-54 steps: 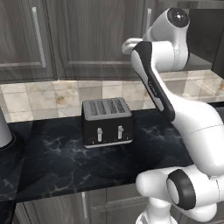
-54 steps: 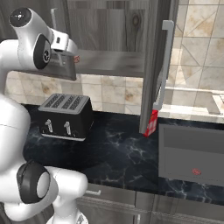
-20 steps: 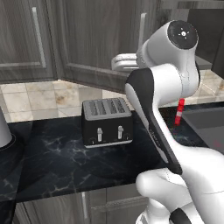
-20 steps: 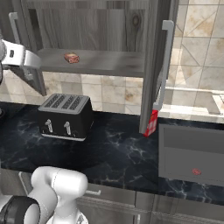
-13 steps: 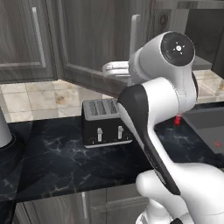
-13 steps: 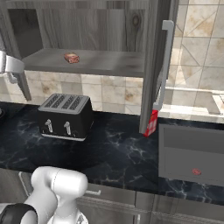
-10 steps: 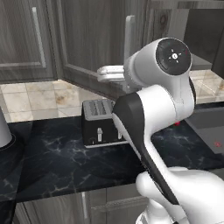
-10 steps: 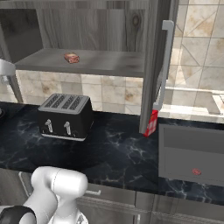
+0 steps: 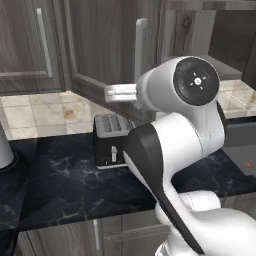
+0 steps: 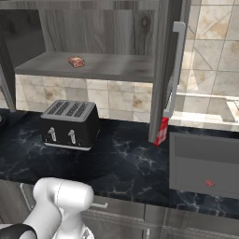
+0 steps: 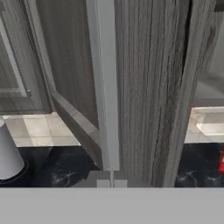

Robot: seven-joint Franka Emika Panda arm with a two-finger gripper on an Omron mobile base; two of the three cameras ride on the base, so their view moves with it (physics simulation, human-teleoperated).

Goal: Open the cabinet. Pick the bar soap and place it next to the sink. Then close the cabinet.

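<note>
The bar soap [image 10: 76, 61] is lying on the pale shelf of the cabinet [image 10: 98, 65], above the black toaster [image 10: 70, 124] and a little to its side, well apart from the gripper [image 11: 111, 183]. The gripper is sitting at the lower end of the left door's silver bar handle [image 11: 107, 83], its fingers pressed together with no gap showing, the handle rising far past their tips. Both cabinet doors are standing open. To the toaster's other side, the sink [image 10: 205, 163] is lying beyond a red-and-white box [image 10: 161, 131].
</note>
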